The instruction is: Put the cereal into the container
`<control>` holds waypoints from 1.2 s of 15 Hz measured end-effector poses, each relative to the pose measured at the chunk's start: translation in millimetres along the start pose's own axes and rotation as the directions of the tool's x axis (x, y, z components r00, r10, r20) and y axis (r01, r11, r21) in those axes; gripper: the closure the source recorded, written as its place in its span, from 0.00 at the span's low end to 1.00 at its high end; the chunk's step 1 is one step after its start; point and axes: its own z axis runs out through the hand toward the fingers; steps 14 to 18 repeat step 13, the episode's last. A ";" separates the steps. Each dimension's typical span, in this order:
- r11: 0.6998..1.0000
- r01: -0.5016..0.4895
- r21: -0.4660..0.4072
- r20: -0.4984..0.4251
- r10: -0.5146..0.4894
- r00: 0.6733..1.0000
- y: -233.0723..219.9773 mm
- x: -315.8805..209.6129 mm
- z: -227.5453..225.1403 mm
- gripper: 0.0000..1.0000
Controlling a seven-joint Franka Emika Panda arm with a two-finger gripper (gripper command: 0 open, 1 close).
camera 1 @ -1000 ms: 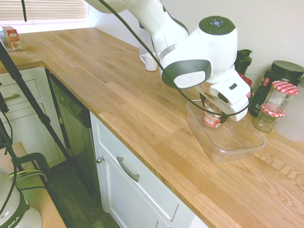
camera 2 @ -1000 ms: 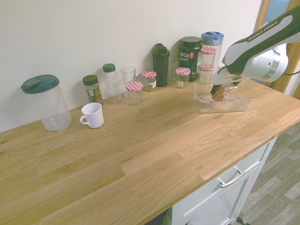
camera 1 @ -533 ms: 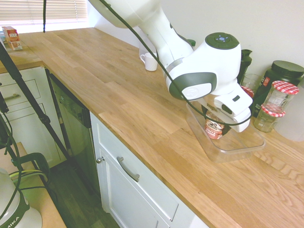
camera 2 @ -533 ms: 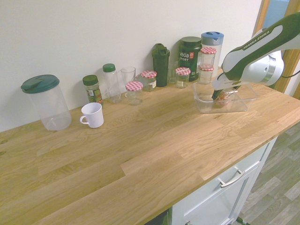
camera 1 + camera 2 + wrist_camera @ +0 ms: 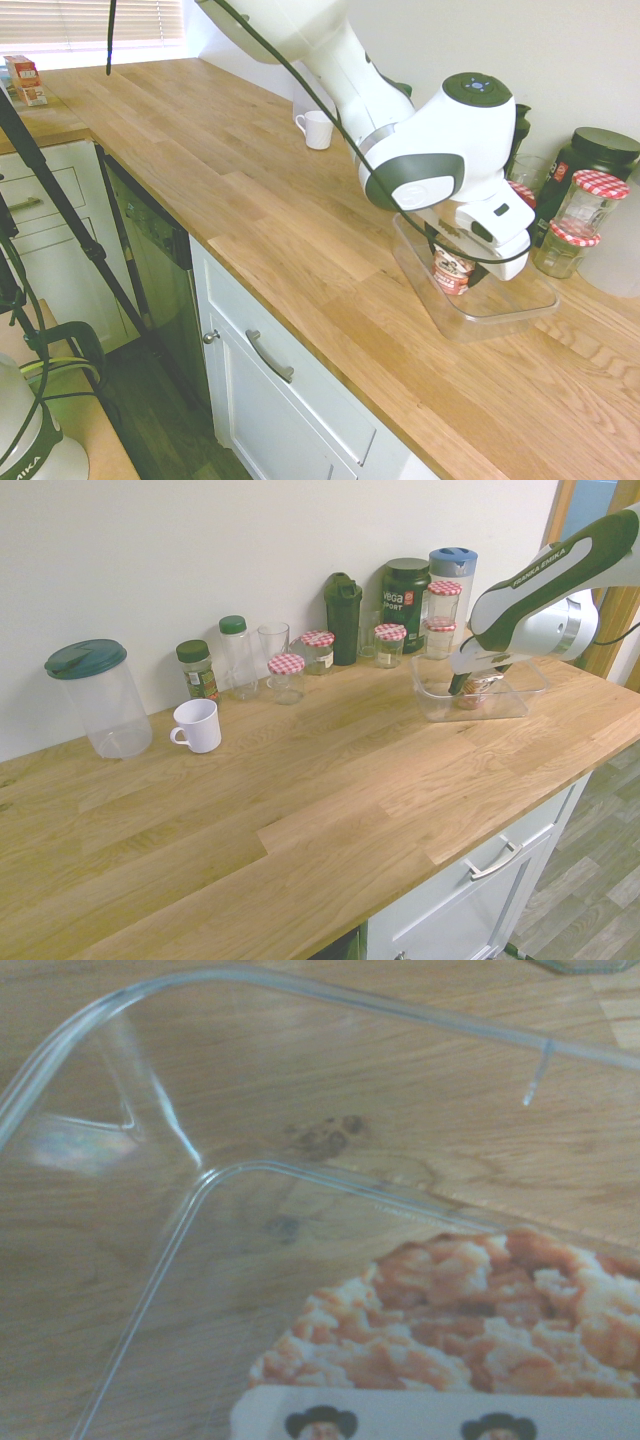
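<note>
Gripper (image 5: pixel 480 681) down low over the tub at the right of the second exterior view, fingers spread to either side of the cereal (image 5: pixel 451 272), and that's the cup inside the container (image 5: pixel 480 325), right of centre in the first exterior view! Placing looks all but done (the white mug (image 5: pixel 197 726), far left in the second exterior view, is a mere spectator); what's left, I'd judge, is lifting clear without snagging the cup.
</note>
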 end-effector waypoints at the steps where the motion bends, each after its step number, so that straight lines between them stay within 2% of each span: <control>1: 1.000 0.000 -0.003 0.003 0.000 1.000 0.6 0.0 0.3 0.00; 4: 0.998 -0.002 -0.070 0.048 0.006 0.999 1.6 -0.1 -2.8 0.00; 6: 0.991 -0.029 -0.128 0.079 0.039 0.996 -3.3 3.3 -23.2 0.00; 9: 0.988 -0.058 -0.142 0.108 0.073 0.991 -16.4 2.8 -78.1 0.00; 13: 0.992 -0.065 -0.110 0.083 0.074 0.994 -40.7 -10.2 -145.4 0.00; 18: 0.992 -0.065 -0.110 0.083 0.074 0.994 -40.7 -10.2 -145.4 0.00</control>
